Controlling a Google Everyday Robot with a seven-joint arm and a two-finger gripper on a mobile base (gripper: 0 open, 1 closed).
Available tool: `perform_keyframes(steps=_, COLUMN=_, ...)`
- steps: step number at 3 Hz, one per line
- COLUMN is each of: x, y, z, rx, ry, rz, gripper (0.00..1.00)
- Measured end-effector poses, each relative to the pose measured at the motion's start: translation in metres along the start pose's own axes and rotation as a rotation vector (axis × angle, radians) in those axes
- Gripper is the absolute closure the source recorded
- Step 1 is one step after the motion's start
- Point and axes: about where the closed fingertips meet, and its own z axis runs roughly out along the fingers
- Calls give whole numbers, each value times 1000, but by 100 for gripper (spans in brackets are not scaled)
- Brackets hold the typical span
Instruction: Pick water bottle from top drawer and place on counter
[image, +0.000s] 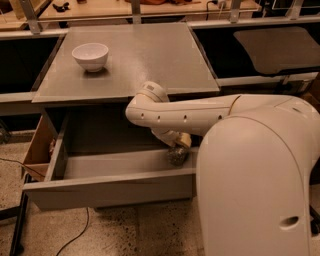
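Observation:
The top drawer (115, 187) of the grey cabinet stands pulled open towards me. My arm reaches from the right, over the drawer's right end. My gripper (178, 150) hangs below the wrist, down inside the drawer near its right front, mostly hidden by the arm. A small greyish, clear-looking lump (177, 156) shows right at the gripper; it looks like the water bottle, but I cannot tell whether it is held. The counter (145, 55) is the flat grey cabinet top just above and behind the arm.
A white bowl (90, 56) stands on the counter's back left. An open cardboard box (39, 150) sits left of the drawer. My white body (255, 185) fills the right foreground. A cable (75, 235) lies on the speckled floor.

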Motion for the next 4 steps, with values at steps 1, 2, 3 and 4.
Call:
perform_keyframes(steps=1, x=-8, y=-1, z=-11, rx=39, ry=-5, rz=3, gripper=100)
perform_keyframes(steps=2, x=-20, y=9, z=-40, rx=85, ry=-5, rz=28, gripper=100)
perform_keyframes(steps=3, x=-24, y=28, z=-90, rx=111, ry=15, rz=73, gripper=100)
perform_keyframes(steps=4, x=-23, y=39, z=-117, rx=113, ry=31, rz=100, gripper=100)
